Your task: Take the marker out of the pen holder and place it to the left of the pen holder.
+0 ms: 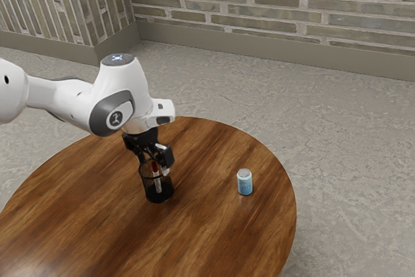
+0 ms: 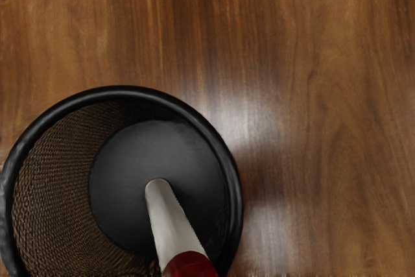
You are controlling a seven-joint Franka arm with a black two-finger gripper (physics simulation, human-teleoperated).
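Observation:
My gripper [image 1: 154, 162] points down at the mouth of the black mesh pen holder [image 1: 152, 194], its fingers apart and open. Between them stands the marker [image 1: 157, 183], its red end up near the rim and its pale body down inside the holder. Seen from the hand, the pen holder [image 2: 237, 186] is a round black rim with mesh walls and a dark floor. The marker [image 2: 172, 226] slants across its inside, with the red part closest to the hand. Contact between the fingers and the marker is not visible.
A light-blue can [image 1: 244, 183] stands on the round wooden table [image 1: 214, 225], off toward the exterior view's right from the pen holder. The table's curved edge runs beyond the can.

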